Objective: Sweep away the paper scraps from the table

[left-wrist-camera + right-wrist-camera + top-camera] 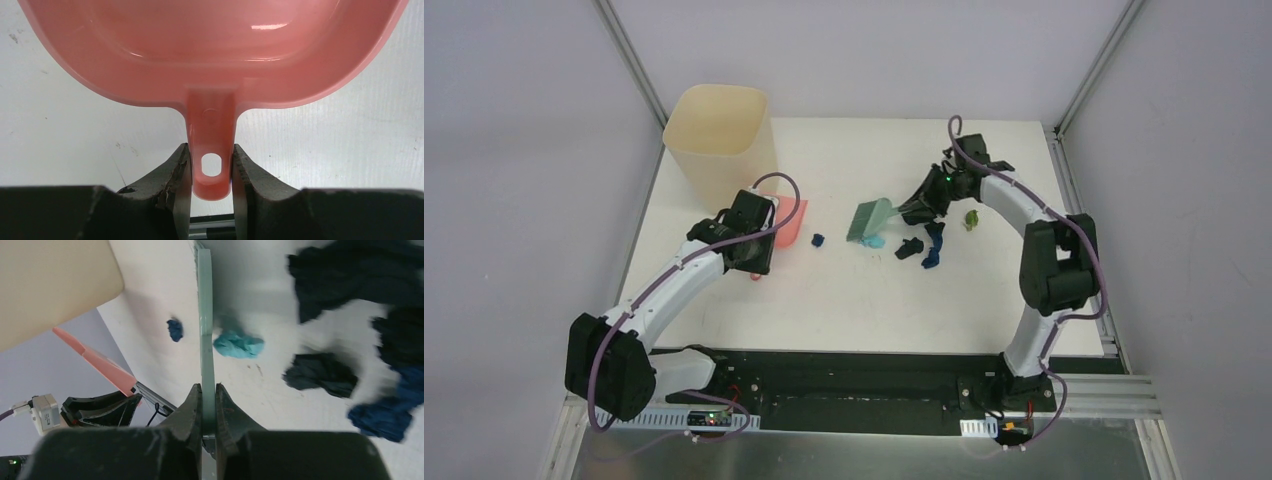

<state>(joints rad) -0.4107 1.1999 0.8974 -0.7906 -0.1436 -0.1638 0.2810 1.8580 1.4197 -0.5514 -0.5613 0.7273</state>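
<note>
left hand (764, 230): on pink dustpan (790, 222) | right hand (916, 208): on teal brush (870, 218) | paper scraps (921, 246): beside brush

- Extends left arm (674, 285) forward and right from near-left base, elbow low.
- Clamps left gripper (210, 167) on dustpan (215, 60) handle, fingers (175, 175) pressed to both sides.
- Arches right arm (1044, 250) up from near-right base, forearm reaching left.
- Pinches right gripper (209, 392) almost closed on thin brush (205, 315) handle, wrist tilted down.

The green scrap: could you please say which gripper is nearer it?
Right. The right gripper sits beside the green scrap; the left gripper is far off leftward.
</note>
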